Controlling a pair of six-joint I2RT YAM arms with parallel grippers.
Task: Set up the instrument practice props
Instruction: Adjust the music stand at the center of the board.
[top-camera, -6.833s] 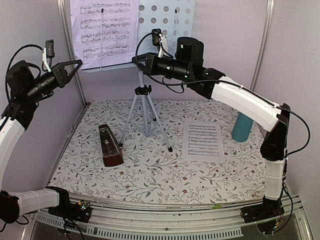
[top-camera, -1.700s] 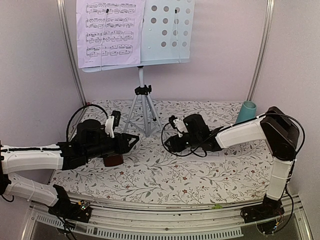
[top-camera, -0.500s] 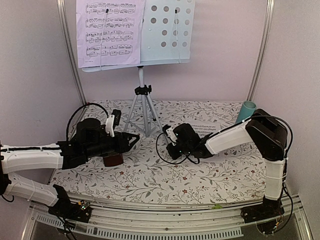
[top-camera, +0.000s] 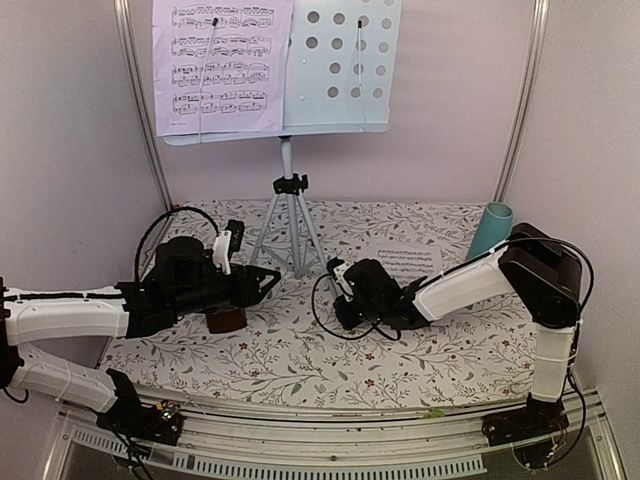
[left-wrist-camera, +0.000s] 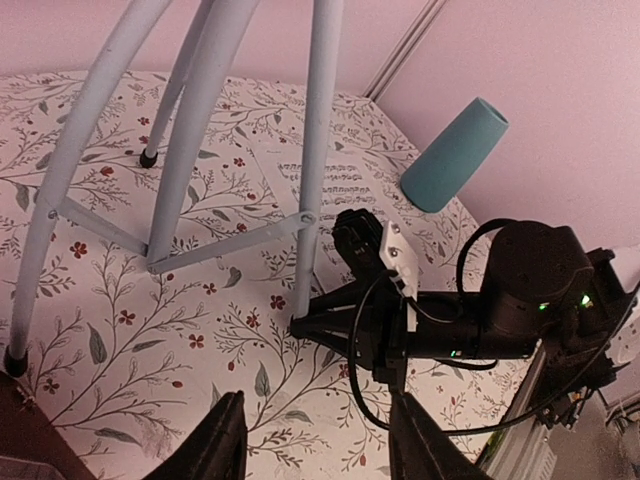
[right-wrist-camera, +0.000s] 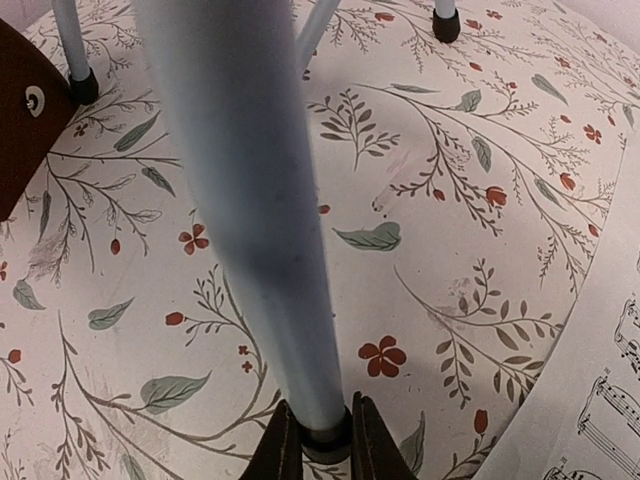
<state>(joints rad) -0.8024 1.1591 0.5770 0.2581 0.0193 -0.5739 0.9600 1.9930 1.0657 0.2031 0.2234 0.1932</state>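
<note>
The left claw (left-wrist-camera: 318, 445) hangs released low over the left of the floral tabletop (top-camera: 300, 360), its two dark fingers spread and nothing between them; it points right, toward the tripod. Under that arm sits the dark red-brown metronome (top-camera: 225, 318), half hidden, standing on the cloth just beside the tripod's left foot. Behind it, at the middle back, the music stand (top-camera: 340, 65) stands upright on its silver legs, its pale-blue perforated desk raised high against the wall. One sheet-music page (top-camera: 220, 65) rests on the left half of that desk, under a thin retaining arm. The right claw (right-wrist-camera: 325, 450) reaches in low from the right and is clenched on the stand's near right leg, right at its black rubber foot, the fingers pinching it from both sides. A second page (top-camera: 405, 260) lies flat on the cloth just behind that arm. At the far right, by the wall, stands the teal cup (top-camera: 491, 230).
</note>
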